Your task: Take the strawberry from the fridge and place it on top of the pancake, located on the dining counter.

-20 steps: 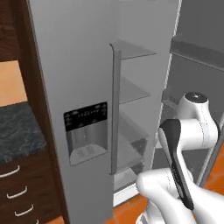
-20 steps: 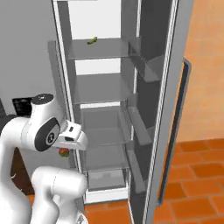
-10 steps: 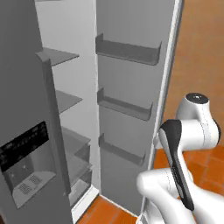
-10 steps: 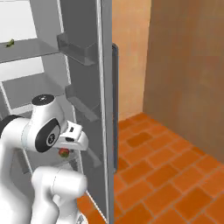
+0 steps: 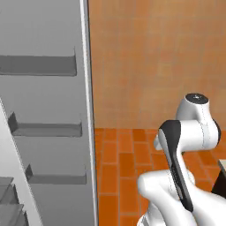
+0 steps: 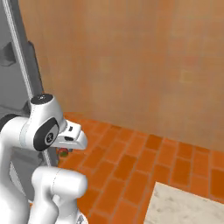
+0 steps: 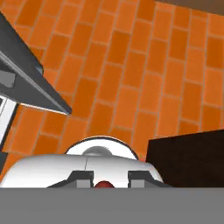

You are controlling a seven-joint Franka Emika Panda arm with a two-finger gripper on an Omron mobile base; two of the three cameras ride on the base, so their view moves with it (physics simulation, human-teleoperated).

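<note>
1. The carrying step is judged to be in hand: the strawberry (image 7: 103, 184) is seen pinched between the two dark tips of the claw (image 7: 104, 180) in the hand view, so the claw is clenched on the berry.
2. In the right base view the same red berry (image 6: 64, 152) is seen just under the white hand, tucked close to the arm's body and held over the floor (image 6: 131, 162) of orange brick.
3. The fridge (image 5: 44, 132) is seen at the left of the left base view, its open door with its three grey bins facing the camera; its door edge (image 6: 22, 65) stands at the far left of the right base view.
4. A pale marble-look corner, judged to be the dining bench (image 6: 183, 205), is seen at the near right of the right base view; no pancake can be made out.
5. The next move is judged to call for travel toward that bench until the plate of pancakes is found, the grip being held firm meanwhile.
6. A lowering of the berry onto the top of the stack is then called for before the claw is released.
</note>
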